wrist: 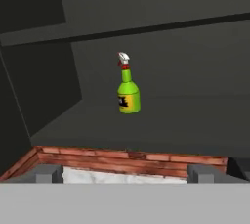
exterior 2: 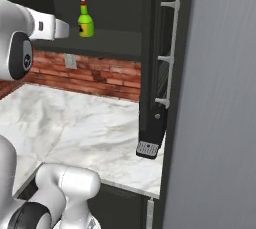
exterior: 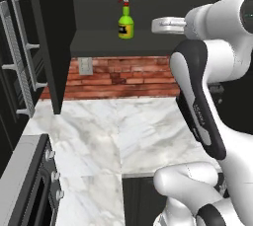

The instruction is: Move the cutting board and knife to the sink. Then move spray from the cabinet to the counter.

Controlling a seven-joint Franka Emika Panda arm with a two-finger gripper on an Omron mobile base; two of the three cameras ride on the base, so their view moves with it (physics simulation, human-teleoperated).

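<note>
The green spray [exterior: 126, 22] with a red-and-white nozzle stands upright on the shelf of the open dark cabinet [exterior: 99, 42]. In the right base view the spray [exterior 2: 85, 22] stands just right of my hand. My gripper [exterior: 157, 24] hovers at shelf height, a little to the spray's right and apart from it. In the hand view the spray [wrist: 128, 91] stands straight ahead, and my gripper [wrist: 126, 174] is open with nothing between its fingertips [wrist: 49, 173]. The white marble counter [exterior: 123, 131] lies below. The cutting board, knife and sink are out of view.
The cabinet's left door [exterior: 49, 42] and right door [exterior 2: 155, 73] hang open, each with a silver bar handle [exterior 2: 172, 53]. A red brick wall [exterior: 123, 77] backs the counter. A stove [exterior: 29, 185] sits at the lower left, and a tall grey fridge [exterior 2: 220, 98] at the right.
</note>
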